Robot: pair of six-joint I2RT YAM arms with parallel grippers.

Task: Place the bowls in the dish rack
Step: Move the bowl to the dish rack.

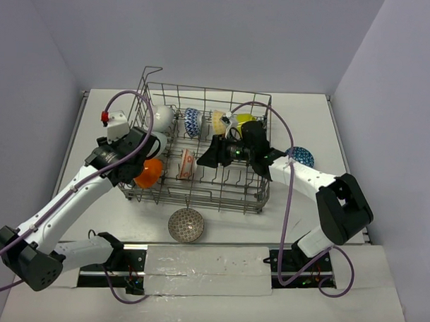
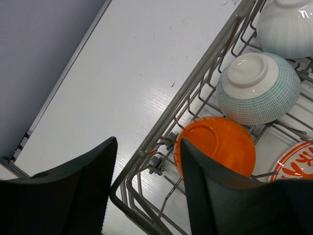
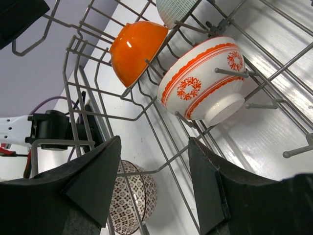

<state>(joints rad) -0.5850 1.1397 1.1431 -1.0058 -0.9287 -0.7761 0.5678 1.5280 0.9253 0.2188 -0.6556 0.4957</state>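
The grey wire dish rack (image 1: 199,201) stands mid-table. Inside it sit a white bowl (image 1: 161,117), a blue-white one (image 1: 192,123), a pale yellow one (image 1: 222,121), a red-white one (image 1: 186,164) and an orange bowl (image 1: 149,174). My left gripper (image 2: 147,147) is open and straddles the rack's left wall (image 2: 205,73), with its inner finger right beside the orange bowl (image 2: 220,147). Over the rack's middle hangs my right gripper (image 3: 154,147), open, with only rack wires between its fingers. The red-white bowl (image 3: 200,81) lies tilted on the tines ahead of it.
A grey patterned bowl (image 1: 186,225) sits on the table in front of the rack. A dark-blue patterned bowl (image 1: 300,157) sits to the rack's right, beside my right arm. A green-checked white bowl (image 2: 259,90) lies upside down behind the orange one.
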